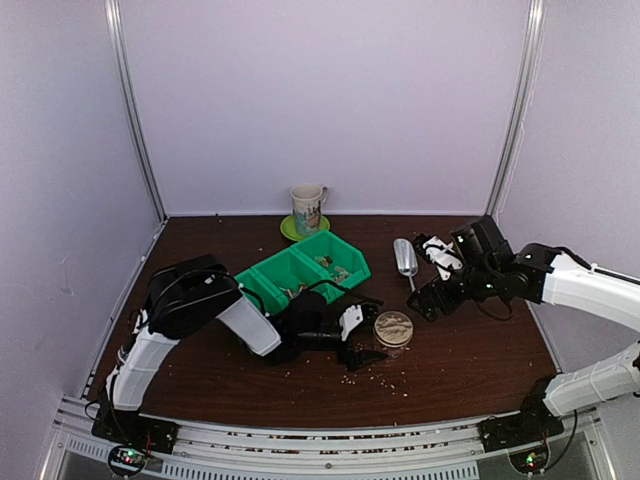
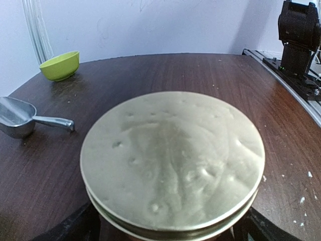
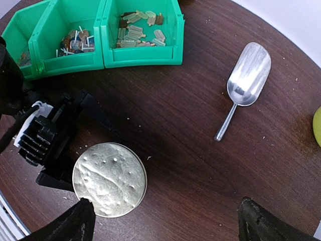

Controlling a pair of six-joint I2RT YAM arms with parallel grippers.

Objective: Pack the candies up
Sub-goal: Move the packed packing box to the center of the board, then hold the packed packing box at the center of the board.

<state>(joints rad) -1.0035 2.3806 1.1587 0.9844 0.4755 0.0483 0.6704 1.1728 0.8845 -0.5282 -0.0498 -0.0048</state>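
The candies [image 3: 140,32] lie as small mixed-colour pieces in the compartments of a green bin [image 3: 110,59], and a few crumbs are scattered on the table [image 1: 375,378]. A jar with a round tan lid [image 3: 109,179] stands in front of the bin. My left gripper [image 2: 168,233] is open wide, with one finger on each side of the jar [image 1: 393,328]; I cannot tell whether they touch it. My right gripper [image 3: 165,223] hovers open and empty above the table, just right of the jar.
A metal scoop [image 3: 246,75] lies right of the bin. A mug [image 1: 308,207] stands by the back wall on a lime-green dish [image 1: 296,230]. The green bowl [image 2: 61,65] shows at the far left in the left wrist view.
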